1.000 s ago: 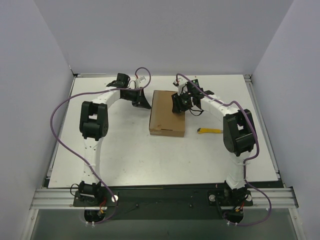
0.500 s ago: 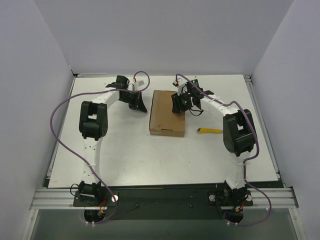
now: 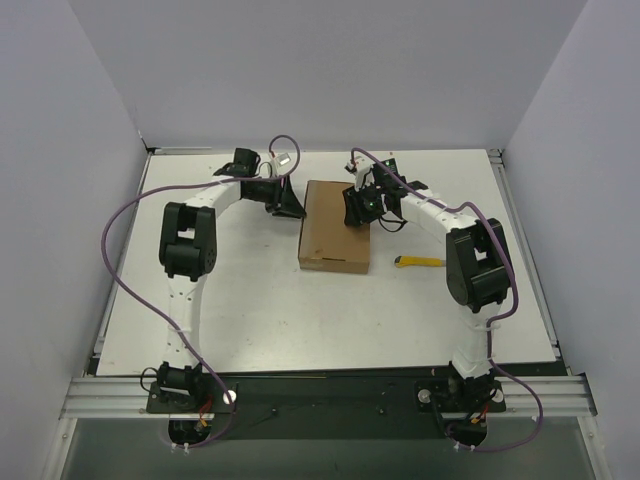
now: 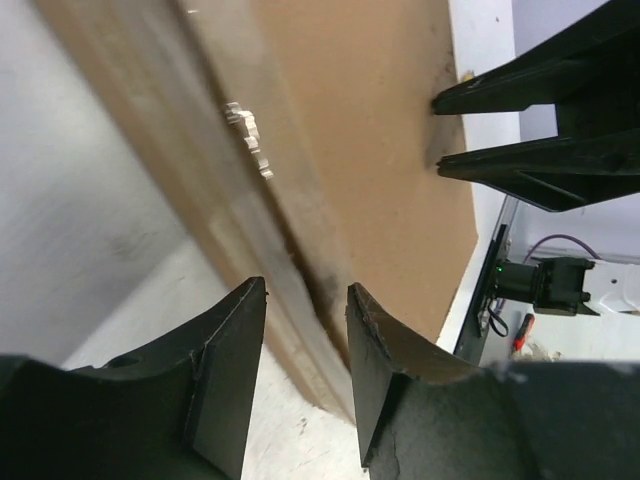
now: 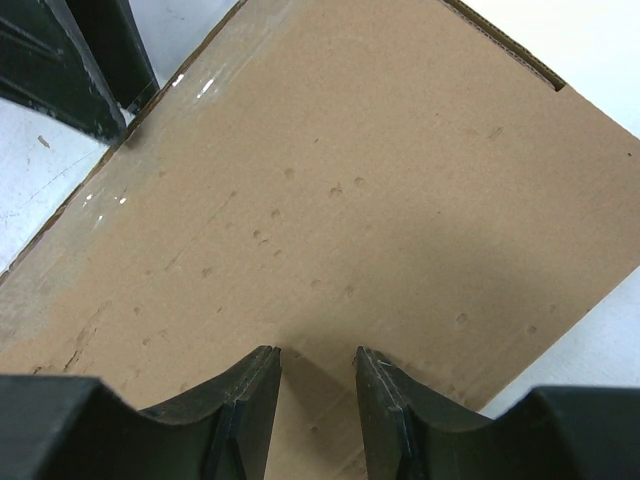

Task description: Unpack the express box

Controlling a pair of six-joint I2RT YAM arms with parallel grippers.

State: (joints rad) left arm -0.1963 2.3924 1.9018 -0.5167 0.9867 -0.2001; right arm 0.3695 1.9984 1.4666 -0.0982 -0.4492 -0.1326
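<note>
**Brown cardboard, lid down, both grippers at its far end**

White table (image 3: 250,320) fills your top view, and the express box (image 3: 335,228) lies flat on it, a little toward 12 o'clock from the middle. Its long sides run from 12 to 6 o'clock. The lid is closed and level, and from above you see no flap lifted.

The two arms curve in from your 6 o'clock edge and meet at the box's far half.

The left gripper (image 3: 290,207) sits at the box's 10 o'clock corner, just beside the long left side. In its wrist view the left gripper (image 4: 305,290) has its jaws parted with a clear gap. The box's side edge runs up the picture in line with that gap, and nothing is clamped between the fingers.

The right gripper (image 3: 357,212) hangs over the lid toward the box's 1 o'clock corner. In its own camera the right gripper (image 5: 317,352) shows a narrow gap between the jaws, bare cardboard behind them, and nothing held. You cannot tell whether its tips press on the lid.

A small yellow utility knife (image 3: 420,262) lies on the table at the box's 4 o'clock, near the right corner but not touching it.
</note>
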